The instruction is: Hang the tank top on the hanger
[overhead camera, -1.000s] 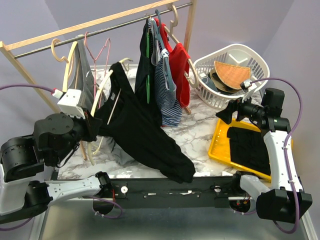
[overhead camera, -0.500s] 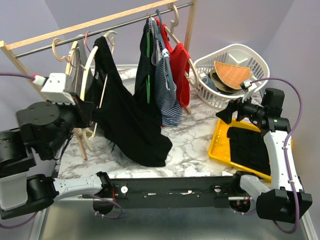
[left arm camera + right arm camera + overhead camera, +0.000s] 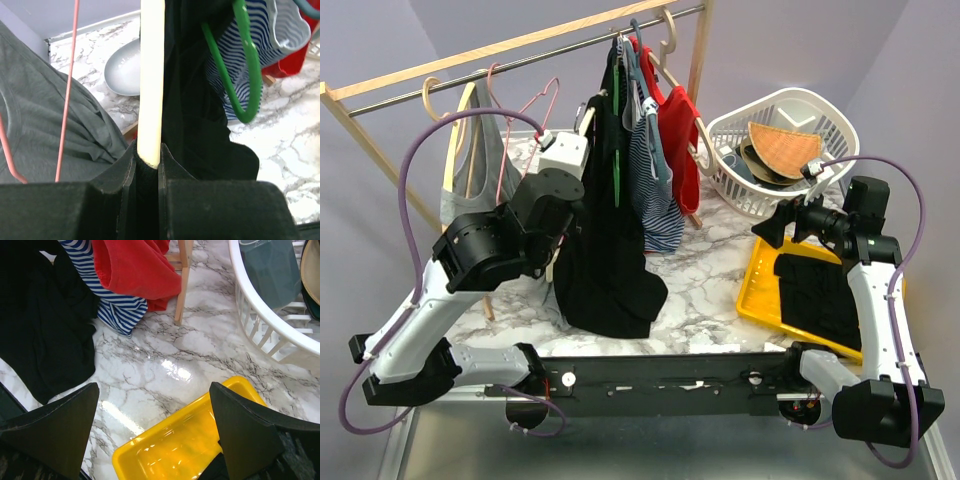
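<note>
While the R gripper (image 3: 154, 390) hung w/ jaws wide apart, gripping nothing, the yellow tray (image 3: 760, 292) near it held 1 flat black piece (image 3: 817, 295). Farther back, the white basket (image 3: 757, 200) held a tan disc (image 3: 782, 146) & dark items. The L gripper (image 3: 148, 170) was clamped on the hanger (image 3: 151, 75). The tank top (image 3: 605, 265), limp & all black, hung from it over the marble table (image 3: 710, 270), beside the striped top (image 3: 655, 215).

Pale lilac walls (image 3: 840, 60), plain, meeting in corner far behind. White marble-look table (image 3: 710, 275), grey veins, glossy, with soft glare patch (image 3: 176, 373) on top. Light-wood clothes rack (image 3: 698, 60) across table's back: slanted top beam, grey metal rail (image 3: 570, 48) just beneath. Dull grey surface (image 3: 670, 450) below near edge. Even, diffuse light.
</note>
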`<action>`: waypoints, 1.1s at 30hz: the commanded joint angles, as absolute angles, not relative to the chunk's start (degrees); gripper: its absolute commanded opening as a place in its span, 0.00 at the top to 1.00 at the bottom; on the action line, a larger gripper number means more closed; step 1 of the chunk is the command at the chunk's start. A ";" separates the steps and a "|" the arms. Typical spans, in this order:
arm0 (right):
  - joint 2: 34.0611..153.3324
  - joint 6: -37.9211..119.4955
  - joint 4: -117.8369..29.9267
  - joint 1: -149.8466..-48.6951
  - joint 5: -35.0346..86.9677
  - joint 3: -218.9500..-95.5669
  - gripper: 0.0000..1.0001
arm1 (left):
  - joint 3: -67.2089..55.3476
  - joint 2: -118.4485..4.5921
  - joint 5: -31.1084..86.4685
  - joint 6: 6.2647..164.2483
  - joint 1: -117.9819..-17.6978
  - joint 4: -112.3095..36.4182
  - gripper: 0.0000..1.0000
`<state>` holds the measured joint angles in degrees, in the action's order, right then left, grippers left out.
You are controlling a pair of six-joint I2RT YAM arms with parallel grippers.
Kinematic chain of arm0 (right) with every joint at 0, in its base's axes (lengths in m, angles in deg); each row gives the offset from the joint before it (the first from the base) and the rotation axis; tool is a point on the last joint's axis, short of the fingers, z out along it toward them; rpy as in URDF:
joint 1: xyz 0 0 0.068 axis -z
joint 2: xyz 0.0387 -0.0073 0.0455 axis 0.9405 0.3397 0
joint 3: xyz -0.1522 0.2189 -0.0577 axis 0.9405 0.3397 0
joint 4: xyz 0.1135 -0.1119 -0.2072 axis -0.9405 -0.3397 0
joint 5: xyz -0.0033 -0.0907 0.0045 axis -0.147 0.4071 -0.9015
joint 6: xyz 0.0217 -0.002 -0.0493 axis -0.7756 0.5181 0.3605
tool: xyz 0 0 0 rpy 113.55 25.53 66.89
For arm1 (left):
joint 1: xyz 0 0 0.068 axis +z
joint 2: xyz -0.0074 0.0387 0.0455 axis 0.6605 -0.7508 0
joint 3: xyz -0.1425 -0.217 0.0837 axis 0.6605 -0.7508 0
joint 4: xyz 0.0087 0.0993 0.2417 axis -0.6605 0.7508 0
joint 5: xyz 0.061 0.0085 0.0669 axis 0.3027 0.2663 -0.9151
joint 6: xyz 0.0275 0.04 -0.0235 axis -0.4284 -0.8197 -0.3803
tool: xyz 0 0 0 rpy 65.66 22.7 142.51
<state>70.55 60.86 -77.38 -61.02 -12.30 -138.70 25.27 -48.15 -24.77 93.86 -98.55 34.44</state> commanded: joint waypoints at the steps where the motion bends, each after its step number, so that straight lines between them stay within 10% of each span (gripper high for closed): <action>1: 69.22 60.35 -76.85 -60.48 -12.10 -138.40 0.00 | 27.63 -48.84 -23.40 89.41 -94.52 23.85 1.00; 33: 67.99 60.17 -77.64 -60.56 -15.35 -138.40 0.00 | 35.64 -63.96 -5.64 89.14 -72.63 9.95 1.00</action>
